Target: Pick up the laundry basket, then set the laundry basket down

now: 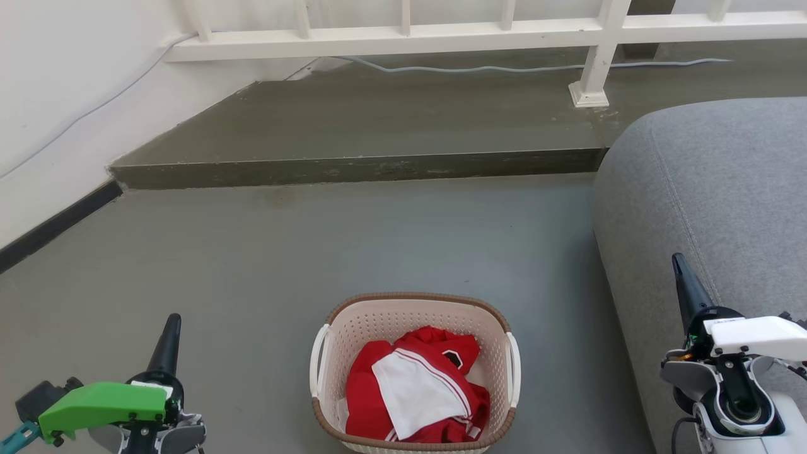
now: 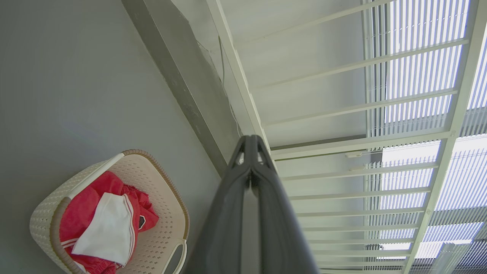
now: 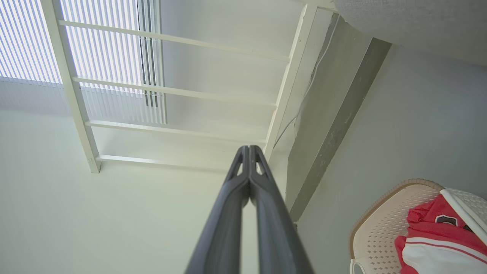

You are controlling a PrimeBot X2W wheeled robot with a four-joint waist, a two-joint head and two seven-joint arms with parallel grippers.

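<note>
The laundry basket (image 1: pixel 353 328) stands on the grey floor at the bottom centre of the head view, cream and perforated with a brown rim, white side handles and red-and-white clothing (image 1: pixel 416 391) inside. My left gripper (image 1: pixel 169 334) is well to its left, shut and empty. Well to the basket's right, beside the sofa, my right gripper (image 1: pixel 682 272) is also shut and empty. The left wrist view has the basket (image 2: pixel 159 213) at lower left of its closed fingers (image 2: pixel 250 142). The right wrist view has the basket (image 3: pixel 380 224) at lower right of its closed fingers (image 3: pixel 249 150).
A grey sofa (image 1: pixel 725 202) fills the right side, close to my right arm. A raised concrete step (image 1: pixel 353 167) crosses the floor ahead, with a white railing (image 1: pixel 592 57) and a cable behind it. A white wall (image 1: pixel 57 107) runs along the left.
</note>
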